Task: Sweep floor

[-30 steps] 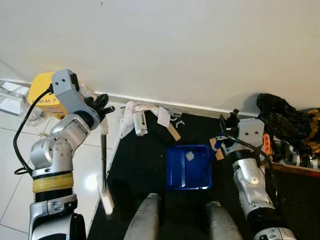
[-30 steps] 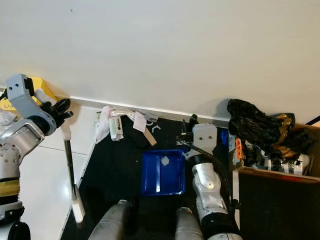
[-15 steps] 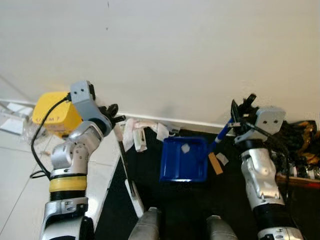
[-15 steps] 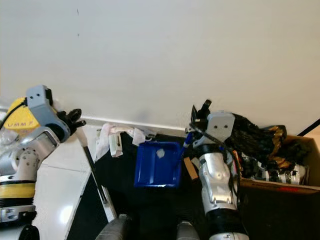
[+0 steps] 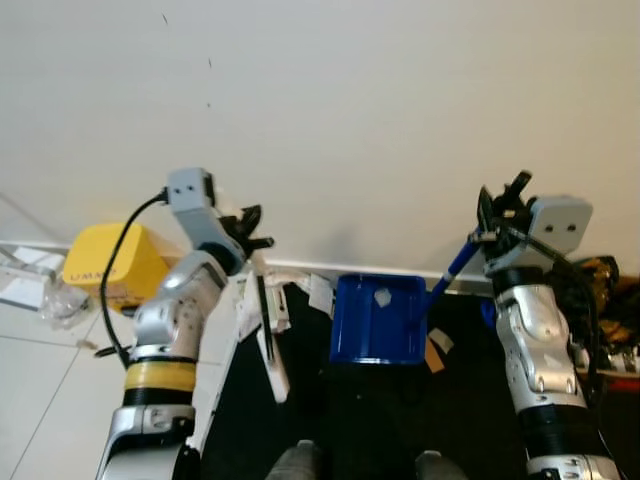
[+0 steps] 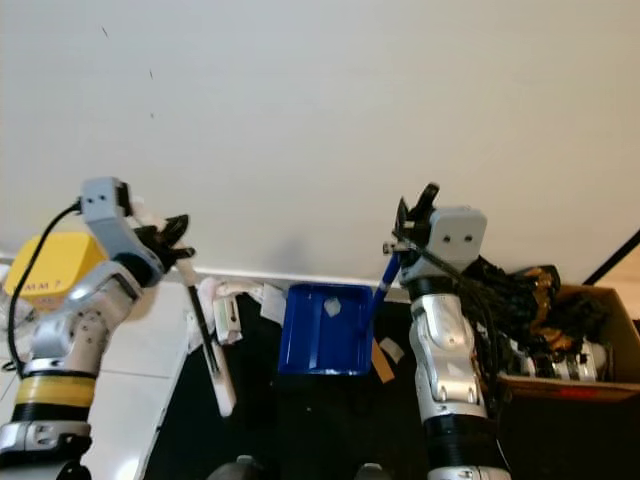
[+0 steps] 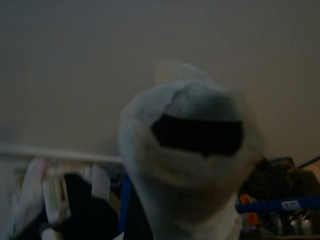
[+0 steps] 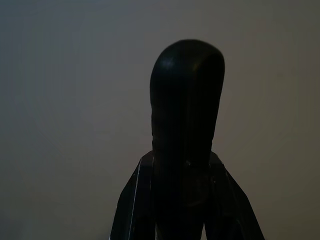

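My left gripper point(image 5: 246, 228) is raised in front of the wall, shut on the top of a small broom point(image 5: 264, 322). The broom's dark shaft hangs down to a white head point(image 5: 277, 374). In the left wrist view the broom's white hollow handle end point(image 7: 192, 150) looms close up. My right gripper point(image 5: 497, 214) is held up on the right, shut on the blue handle point(image 5: 455, 264) of a blue dustpan point(image 5: 378, 320). The dustpan hangs tilted above the black mat, with a white scrap point(image 5: 381, 296) in it. White paper and plastic scraps point(image 6: 232, 310) lie by the baseboard.
A yellow box point(image 5: 105, 265) stands at the left by the wall on white tiles. A black bag point(image 6: 512, 292) and a cardboard box point(image 6: 570, 345) of clutter sit at the right. A brown card piece point(image 5: 434, 353) lies on the black mat point(image 5: 350, 420).
Both arms have risen; the dustpan has come up off the mat with the scrap inside. The broom has lifted and swung toward the middle. The camera has tilted up toward the wall.
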`<state>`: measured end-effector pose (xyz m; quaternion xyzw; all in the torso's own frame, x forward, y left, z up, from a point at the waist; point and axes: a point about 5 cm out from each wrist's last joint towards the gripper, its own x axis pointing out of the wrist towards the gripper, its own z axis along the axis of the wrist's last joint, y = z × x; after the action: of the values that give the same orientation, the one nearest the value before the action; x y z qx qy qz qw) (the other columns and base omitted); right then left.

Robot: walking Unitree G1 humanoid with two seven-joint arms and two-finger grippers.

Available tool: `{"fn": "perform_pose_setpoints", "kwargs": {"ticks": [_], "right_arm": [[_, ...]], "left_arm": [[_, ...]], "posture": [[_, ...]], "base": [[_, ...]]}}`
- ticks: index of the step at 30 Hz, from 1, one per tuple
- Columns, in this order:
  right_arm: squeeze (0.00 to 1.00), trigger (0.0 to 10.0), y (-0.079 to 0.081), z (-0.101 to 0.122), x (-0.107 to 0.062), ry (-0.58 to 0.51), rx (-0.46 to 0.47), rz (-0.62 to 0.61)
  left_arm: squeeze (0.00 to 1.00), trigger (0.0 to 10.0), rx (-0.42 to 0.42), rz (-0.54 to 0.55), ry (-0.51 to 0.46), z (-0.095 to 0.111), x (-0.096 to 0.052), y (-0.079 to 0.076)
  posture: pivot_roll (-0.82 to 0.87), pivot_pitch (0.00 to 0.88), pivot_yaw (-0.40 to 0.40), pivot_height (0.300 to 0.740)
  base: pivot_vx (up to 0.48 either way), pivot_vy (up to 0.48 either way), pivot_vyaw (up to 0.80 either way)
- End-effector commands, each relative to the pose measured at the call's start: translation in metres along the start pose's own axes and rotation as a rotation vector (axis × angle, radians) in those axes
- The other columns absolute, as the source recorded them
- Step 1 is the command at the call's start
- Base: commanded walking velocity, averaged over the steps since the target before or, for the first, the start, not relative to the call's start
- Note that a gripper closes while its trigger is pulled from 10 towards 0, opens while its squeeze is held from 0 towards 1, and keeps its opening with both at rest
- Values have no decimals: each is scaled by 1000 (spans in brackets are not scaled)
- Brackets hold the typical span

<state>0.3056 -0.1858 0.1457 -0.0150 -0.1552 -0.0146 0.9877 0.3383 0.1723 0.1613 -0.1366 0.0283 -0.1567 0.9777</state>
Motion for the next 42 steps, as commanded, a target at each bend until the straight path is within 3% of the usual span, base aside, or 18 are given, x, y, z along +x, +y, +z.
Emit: {"fn": "perform_pose_setpoints", "kwargs": {"ticks": [1, 6, 8, 18, 42], "right_arm": [[0, 10000, -5, 2, -3, -12, -8, -10], [0, 10000, -7, 1, -6, 2, -6, -27], [0, 10000, -6, 0, -6, 5, -2, -32], [0, 10000, -3, -3, -8, 24, 10, -25], [0, 10000, 0, -4, -8, 32, 15, -15]], "left_arm": [[0, 10000, 43, -39, -16, 4, 7, -8], [0, 10000, 46, -59, -12, 4, 14, -11], [0, 10000, 18, -42, -6, 4, 16, -10], [0, 10000, 37, -5, -16, -1, 21, -3], [0, 10000, 15, 30, -31, -2, 21, 7]], "posture": [[11, 0, 114, 740], [-5, 0, 127, 740], [-5, 0, 127, 740], [5, 2, 122, 740], [14, 16, 120, 740]], "base": [[0, 0, 0], [0, 0, 0], [0, 0, 0], [0, 0, 0], [286, -367, 0]]}}
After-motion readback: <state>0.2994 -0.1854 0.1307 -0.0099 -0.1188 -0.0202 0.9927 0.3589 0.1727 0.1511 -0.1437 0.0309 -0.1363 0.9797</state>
